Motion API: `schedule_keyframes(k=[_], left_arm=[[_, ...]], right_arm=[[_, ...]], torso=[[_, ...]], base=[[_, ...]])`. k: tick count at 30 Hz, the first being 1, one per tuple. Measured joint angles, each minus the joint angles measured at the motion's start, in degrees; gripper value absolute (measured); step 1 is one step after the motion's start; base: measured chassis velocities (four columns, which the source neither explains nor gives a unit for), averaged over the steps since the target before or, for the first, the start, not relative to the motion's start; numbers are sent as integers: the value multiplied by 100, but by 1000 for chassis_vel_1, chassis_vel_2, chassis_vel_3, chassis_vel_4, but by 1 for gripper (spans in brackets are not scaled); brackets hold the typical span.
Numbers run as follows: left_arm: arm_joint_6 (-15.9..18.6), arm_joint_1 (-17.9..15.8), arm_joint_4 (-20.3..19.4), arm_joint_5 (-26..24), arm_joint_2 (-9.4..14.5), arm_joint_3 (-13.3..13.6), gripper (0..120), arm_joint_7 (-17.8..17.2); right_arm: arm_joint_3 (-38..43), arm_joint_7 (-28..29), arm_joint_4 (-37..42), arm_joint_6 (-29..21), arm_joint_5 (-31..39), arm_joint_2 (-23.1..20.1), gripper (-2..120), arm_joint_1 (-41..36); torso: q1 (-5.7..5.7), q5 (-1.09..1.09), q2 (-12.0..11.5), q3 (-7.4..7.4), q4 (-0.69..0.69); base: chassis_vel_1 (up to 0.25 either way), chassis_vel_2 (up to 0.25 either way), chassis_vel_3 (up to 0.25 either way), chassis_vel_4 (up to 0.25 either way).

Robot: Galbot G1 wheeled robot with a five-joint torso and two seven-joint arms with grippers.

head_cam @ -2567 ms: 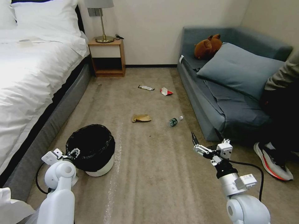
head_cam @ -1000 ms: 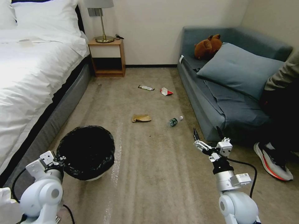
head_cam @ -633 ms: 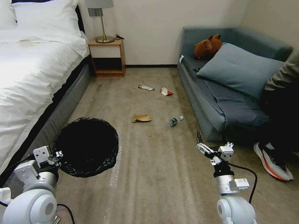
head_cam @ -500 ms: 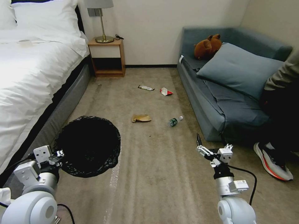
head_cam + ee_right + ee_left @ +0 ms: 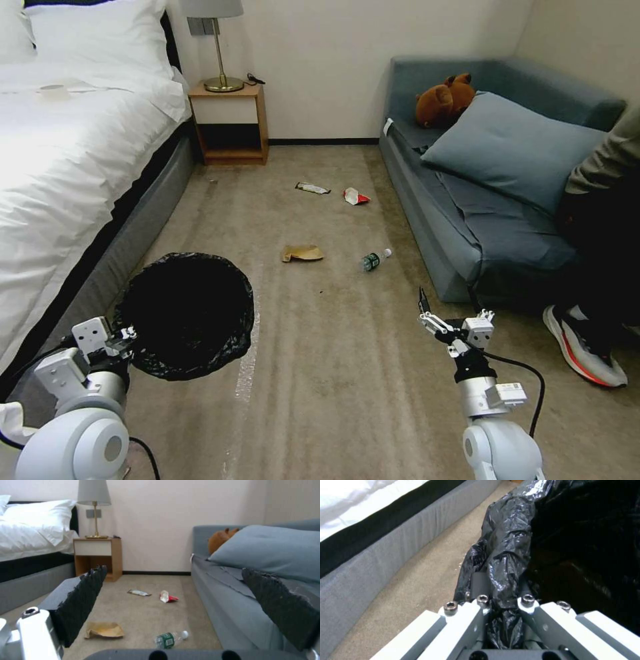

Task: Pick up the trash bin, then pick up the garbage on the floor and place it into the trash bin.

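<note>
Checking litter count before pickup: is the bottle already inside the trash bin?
No, the bottle lies on the carpet near the sofa, apart from the trash bin held by the left gripper.

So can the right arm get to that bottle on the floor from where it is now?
Probably yes: the right gripper is open, with bare carpet between it and the bottle. It would have to reach forward and down.

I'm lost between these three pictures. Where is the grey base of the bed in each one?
Head view: the grey bed base runs along the left side, past the trash bin.
Left wrist view: the grey bed base slants across the carpet, apart from the trash bin's black bag.
Right wrist view: the grey bed base sits at the left edge, before the nightstand.
Shared landmark: the white duvet lying directly above the base in all three.
</note>
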Motion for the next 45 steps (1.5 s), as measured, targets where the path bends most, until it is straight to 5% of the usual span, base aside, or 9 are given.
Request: schedule_keyframes(k=[45], left_arm=[[-161,20,64,-60,-28,-15,1,120]], right_arm=[[103,-134,-133,108,73,-20,100,16]], torso=[[0,0,0,0,0]], base=[[0,0,0,0]])
